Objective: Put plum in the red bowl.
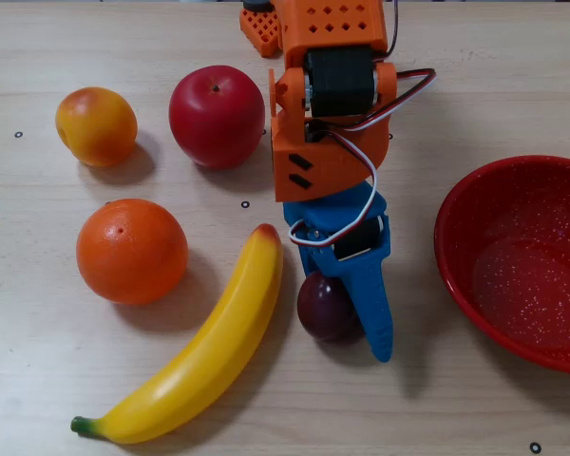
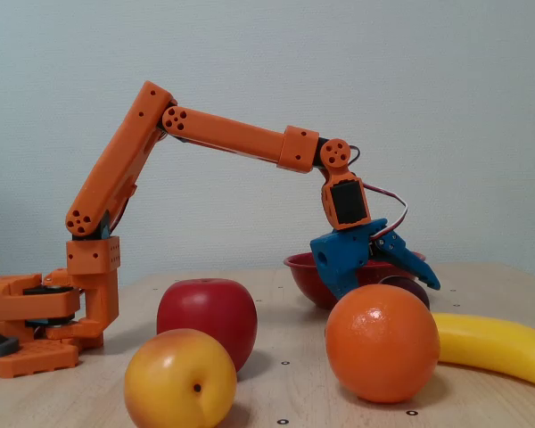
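Observation:
The plum (image 1: 323, 306) is small, dark purple and lies on the table between the banana and my blue gripper (image 1: 354, 328). One long blue finger (image 1: 375, 304) runs along the plum's right side and looks to touch it. The other finger is hidden in the overhead view. In the fixed view the gripper (image 2: 388, 276) stands with jaws spread, low over the table, and the plum (image 2: 412, 287) peeks out under the long finger, behind the orange. The red bowl (image 1: 513, 247) is at the right edge, empty; in the fixed view it (image 2: 301, 272) sits behind the gripper.
A yellow banana (image 1: 209, 347) lies just left of the plum. An orange (image 1: 131, 250), a red apple (image 1: 217, 116) and a yellow-orange peach (image 1: 96, 125) stand to the left. The orange arm base (image 2: 36, 321) is at the far side.

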Robot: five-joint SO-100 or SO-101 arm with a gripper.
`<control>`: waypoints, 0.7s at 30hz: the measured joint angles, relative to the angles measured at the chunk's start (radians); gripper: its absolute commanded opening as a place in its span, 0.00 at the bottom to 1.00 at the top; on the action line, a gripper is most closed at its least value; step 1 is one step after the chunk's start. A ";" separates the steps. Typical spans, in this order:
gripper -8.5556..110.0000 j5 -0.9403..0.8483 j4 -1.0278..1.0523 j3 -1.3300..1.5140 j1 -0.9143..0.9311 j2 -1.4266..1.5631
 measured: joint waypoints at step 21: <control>0.33 -0.021 -0.021 0.017 0.000 0.002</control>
